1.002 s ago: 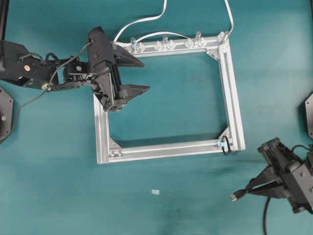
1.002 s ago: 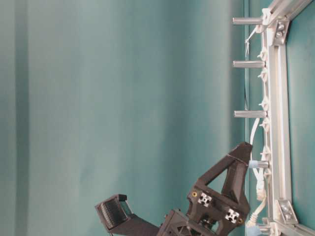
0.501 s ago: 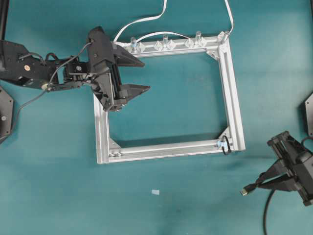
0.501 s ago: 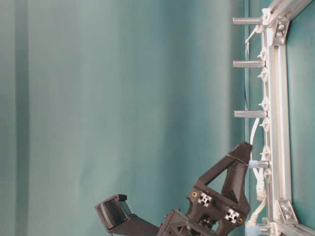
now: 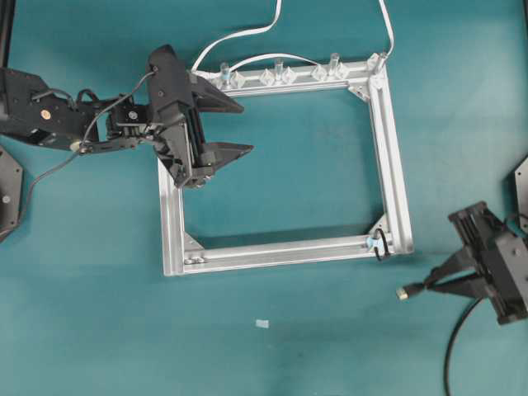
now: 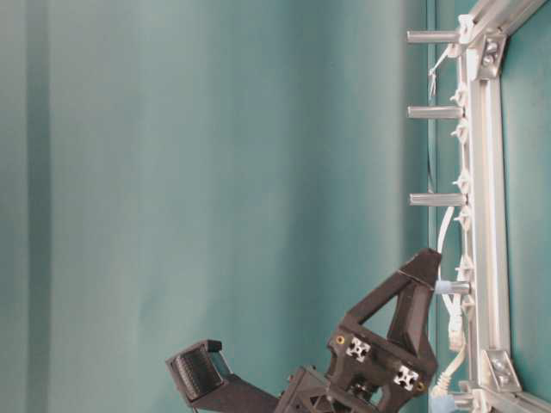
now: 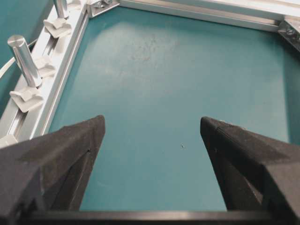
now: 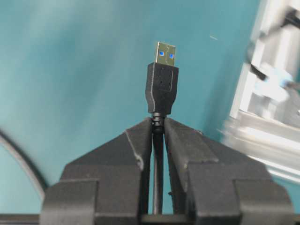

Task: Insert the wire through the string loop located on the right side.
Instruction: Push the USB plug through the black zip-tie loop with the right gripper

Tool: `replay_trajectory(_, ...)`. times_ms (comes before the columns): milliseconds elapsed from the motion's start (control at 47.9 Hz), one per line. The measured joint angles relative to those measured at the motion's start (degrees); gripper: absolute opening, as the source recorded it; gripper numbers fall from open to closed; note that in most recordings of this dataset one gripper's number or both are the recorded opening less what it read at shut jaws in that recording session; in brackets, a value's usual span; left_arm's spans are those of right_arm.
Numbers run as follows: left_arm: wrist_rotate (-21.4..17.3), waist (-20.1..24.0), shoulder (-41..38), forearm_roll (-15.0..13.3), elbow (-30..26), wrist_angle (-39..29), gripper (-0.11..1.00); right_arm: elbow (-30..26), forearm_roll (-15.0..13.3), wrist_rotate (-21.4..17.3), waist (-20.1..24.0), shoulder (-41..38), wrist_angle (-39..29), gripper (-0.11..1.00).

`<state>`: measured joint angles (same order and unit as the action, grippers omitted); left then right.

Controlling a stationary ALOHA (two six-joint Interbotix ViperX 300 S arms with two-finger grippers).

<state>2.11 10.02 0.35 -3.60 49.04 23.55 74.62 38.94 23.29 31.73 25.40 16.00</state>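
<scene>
The right gripper (image 5: 435,283) pinched the wire (image 8: 161,89) behind its plug, seemingly short of the string loop (image 5: 381,246), threading undone.

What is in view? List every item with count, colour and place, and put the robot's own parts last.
wire: one, black, plug with metal tip, lower right, held in the right hand
string loop: one, black, on the frame's lower right corner
frame: one, silver aluminium, square, mid table
metal posts: several, silver, upright along the frame's far rail
clear clips: several, on the far rail
white cable: one, running off the far edge from the far rail
white scrap: one, on the table near the frame
table: one, teal
left hand: black, open, over the frame's left corner
right hand: black, shut on the wire
</scene>
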Motion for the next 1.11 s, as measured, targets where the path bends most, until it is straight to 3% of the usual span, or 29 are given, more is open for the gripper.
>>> replay_trajectory(731, 0.0, 0.0, 0.0, 0.0, 0.0, 0.0, 0.88, 2.81, -2.46, 0.44, -10.72, 4.66, 0.0, 0.11)
replay_trajectory(1107, 0.0, 0.0, 0.0, 0.0, 0.0, 0.0, 0.88, 2.81, -2.55, 0.53, -11.34, 4.83, -0.44, 0.11)
